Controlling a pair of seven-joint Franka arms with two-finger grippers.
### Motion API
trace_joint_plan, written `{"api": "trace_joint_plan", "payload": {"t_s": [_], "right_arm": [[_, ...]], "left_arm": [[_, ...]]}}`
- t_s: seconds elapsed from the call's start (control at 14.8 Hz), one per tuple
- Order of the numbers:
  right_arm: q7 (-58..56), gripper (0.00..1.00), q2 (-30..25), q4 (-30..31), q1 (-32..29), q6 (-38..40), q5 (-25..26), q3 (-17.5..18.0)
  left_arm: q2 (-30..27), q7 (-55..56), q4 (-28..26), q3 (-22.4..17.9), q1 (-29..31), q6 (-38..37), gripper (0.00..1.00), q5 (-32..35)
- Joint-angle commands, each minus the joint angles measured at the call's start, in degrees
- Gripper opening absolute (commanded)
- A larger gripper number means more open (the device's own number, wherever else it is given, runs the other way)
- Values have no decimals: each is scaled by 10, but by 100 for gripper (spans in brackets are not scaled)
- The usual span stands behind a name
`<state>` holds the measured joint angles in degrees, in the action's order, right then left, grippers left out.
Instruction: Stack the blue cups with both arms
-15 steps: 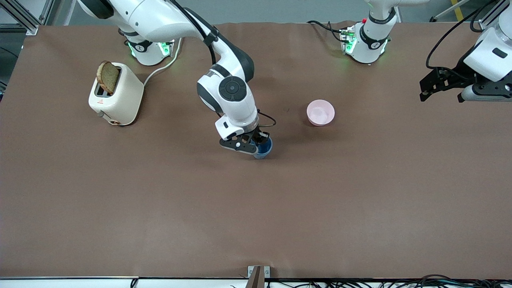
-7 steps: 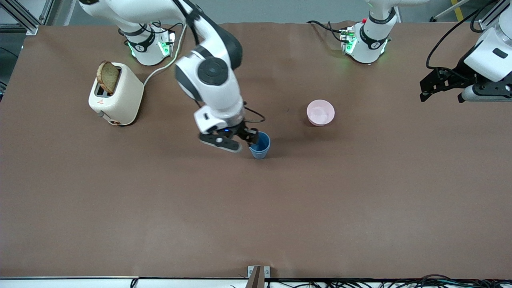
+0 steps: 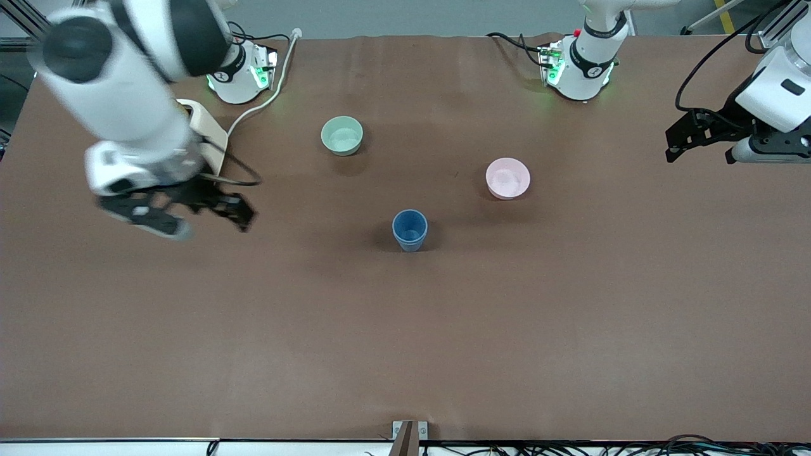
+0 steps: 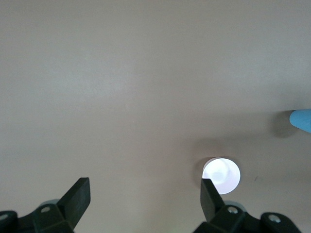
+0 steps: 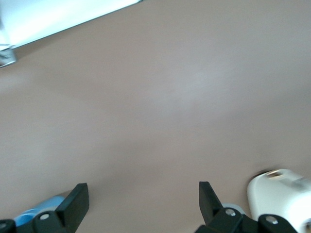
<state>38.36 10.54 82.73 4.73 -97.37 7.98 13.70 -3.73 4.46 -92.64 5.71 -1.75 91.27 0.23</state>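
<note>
One blue cup shape [image 3: 410, 230] stands upright mid-table, nearer the front camera than the two bowls. I cannot tell whether a second cup sits inside it. It also shows in the left wrist view [image 4: 302, 120] and the right wrist view [image 5: 34, 214], each time at the picture's edge. My right gripper [image 3: 237, 212] is open and empty, up in the air over the table beside the toaster, well apart from the cup; its jaws [image 5: 142, 191] frame bare table. My left gripper [image 3: 673, 140] waits open and empty over the left arm's end of the table [image 4: 144, 189].
A pale green bowl [image 3: 342, 135] and a pink bowl [image 3: 507, 178] stand farther from the front camera than the cup. The pink bowl also shows in the left wrist view [image 4: 221, 174]. A cream toaster [image 3: 212, 136] is mostly hidden by the right arm and shows in the right wrist view [image 5: 279, 194].
My right gripper let go of the blue cup and swung up and away toward the right arm's end of the table, uncovering the green bowl. The left arm has not moved.
</note>
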Motion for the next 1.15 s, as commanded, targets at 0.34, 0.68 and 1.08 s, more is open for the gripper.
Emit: {"api": "trace_joint_plan", "payload": {"t_s": [0.34,0.68,1.08], "right_arm": [[-382,100,-78,27,-45,93,-63,-169],[-436,100,-79,24,-78,110,-72,-155],[-436,100,-80,25,-76,108,-85,-160]], "left_arm": [[17,-6,43,1,4,-7,100,11],[17,-6,43,1,4,-7,100,11],[17,-7,43,1,4,-28,100,11]]}}
